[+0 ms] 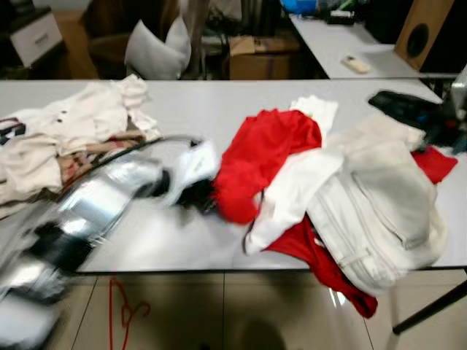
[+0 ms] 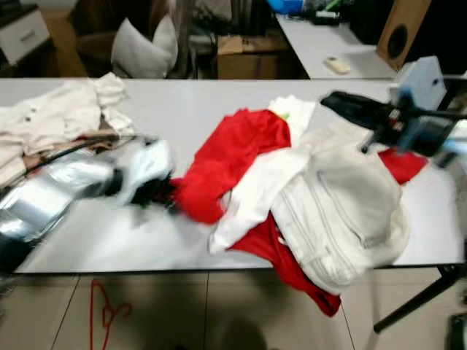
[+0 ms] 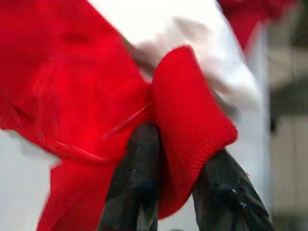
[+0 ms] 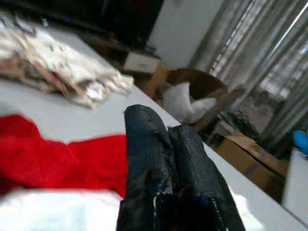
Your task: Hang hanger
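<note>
Laundry covering the long white table (image 1: pixel 219 109). I'm driving the left gripper (image 3: pixel 175 192) in from eight o'clock, arm blurring, and its two black fingers are pinching a fold of the red knit garment (image 1: pixel 259 160) at the table's centre, cloth bulging between them in the wrist view. The right gripper (image 4: pixel 171 159) is hovering at two o'clock above the pile, fingers pressed together, holding nothing. A white shirt (image 1: pixel 292 189) is lying across the red garment, with a cream jeans-like garment (image 1: pixel 379 211) at four o'clock and cream patterned clothes (image 1: pixel 66 131) heaped at ten o'clock.

The thin red wire hanger (image 1: pixel 124 310) is lying on the tiled floor (image 1: pixel 255 313) at seven o'clock, below the table edge, well apart from both grippers.

Step in hand, I'm judging: securing the garment, hanger untouched. Next move probably calls for lifting the red cloth free of the white shirt, then bending down for the hanger. Snagging the shirt along with it is the risk.
</note>
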Available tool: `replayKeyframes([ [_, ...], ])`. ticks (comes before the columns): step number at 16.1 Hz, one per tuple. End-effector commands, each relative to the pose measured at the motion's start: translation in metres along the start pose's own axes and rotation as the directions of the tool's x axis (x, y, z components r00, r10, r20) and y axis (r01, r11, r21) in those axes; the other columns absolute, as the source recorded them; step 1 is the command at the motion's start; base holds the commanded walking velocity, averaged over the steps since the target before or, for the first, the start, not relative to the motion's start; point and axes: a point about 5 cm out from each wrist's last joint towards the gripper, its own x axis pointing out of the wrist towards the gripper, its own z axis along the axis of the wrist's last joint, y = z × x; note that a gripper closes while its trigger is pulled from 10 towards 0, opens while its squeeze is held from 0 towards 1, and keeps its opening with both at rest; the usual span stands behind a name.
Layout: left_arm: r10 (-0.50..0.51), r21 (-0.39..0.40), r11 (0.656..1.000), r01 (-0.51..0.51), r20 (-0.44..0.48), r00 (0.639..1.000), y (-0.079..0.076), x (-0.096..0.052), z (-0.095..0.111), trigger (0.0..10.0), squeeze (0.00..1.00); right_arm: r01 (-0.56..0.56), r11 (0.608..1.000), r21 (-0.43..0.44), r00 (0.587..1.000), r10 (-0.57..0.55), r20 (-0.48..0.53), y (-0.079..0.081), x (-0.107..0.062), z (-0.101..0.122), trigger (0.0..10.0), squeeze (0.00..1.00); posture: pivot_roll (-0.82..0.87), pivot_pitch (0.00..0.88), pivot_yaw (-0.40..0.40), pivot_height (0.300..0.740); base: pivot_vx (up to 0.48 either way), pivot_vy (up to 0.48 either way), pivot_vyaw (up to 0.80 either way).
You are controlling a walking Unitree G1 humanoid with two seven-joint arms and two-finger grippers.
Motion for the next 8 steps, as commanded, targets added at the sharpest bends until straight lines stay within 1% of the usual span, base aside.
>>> replayKeyframes([
  [1,-0.039,0.019,0.999,0.039,-0.002,0.999,-0.006,-0.008,0.007,10.0,1.0,0.04,0.999,0.019,0.997,-0.041,0.058,0.002,0.0,0.01,10.0,0.0,-0.1,0.0,0.051,0.74,0.0,0.0,0.0],
  [2,-0.066,-0.021,0.998,0.066,0.032,0.997,-0.013,-0.02,0.01,10.0,1.0,0.073,0.995,0.06,0.993,-0.078,0.087,0.009,0.002,0.011,10.0,0.0,-0.1,0.0,0.051,0.74,0.0,0.0,0.0],
  [3,-0.095,-0.101,0.988,0.113,0.165,0.982,-0.02,-0.035,0.022,10.0,1.0,0.112,0.989,0.1,0.986,-0.123,0.113,0.018,0.006,0.012,10.0,0.0,-0.09,0.0,0.049,0.74,0.0,0.0,0.0],
  [4,-0.102,-0.143,0.979,0.144,0.271,0.957,-0.023,-0.046,0.031,10.0,1.0,0.153,0.979,0.137,0.977,-0.171,0.126,0.023,0.008,0.012,10.0,0.0,-0.09,0.0,0.05,0.74,0.0,0.0,0.0],
  [5,-0.069,-0.174,0.975,0.138,0.351,0.934,-0.022,-0.053,0.035,10.0,1.0,0.191,0.964,0.186,0.968,-0.216,0.129,0.027,0.01,0.012,10.0,0.0,-0.09,0.0,0.05,0.74,0.0,0.0,0.0],
  [6,-0.003,-0.216,0.97,0.113,0.453,0.891,-0.018,-0.06,0.039,10.0,1.0,0.232,0.941,0.247,0.954,-0.27,0.132,0.033,0.012,0.011,10.0,0.0,-0.09,0.0,0.048,0.74,0.0,0.0,0.0],
  [7,0.055,-0.262,0.96,0.097,0.52,0.853,-0.015,-0.064,0.041,10.0,1.0,0.275,0.919,0.283,0.942,-0.316,0.113,0.039,0.013,0.008,10.0,0.0,-0.09,0.0,0.046,0.74,0.0,0.0,0.0],
  [8,0.082,-0.278,0.956,0.094,0.56,0.824,-0.014,-0.067,0.043,10.0,1.0,0.281,0.907,0.313,0.939,-0.327,0.104,0.044,0.014,0.006,10.0,0.0,-0.09,0.0,0.046,0.74,0.0,0.0,0.0],
])
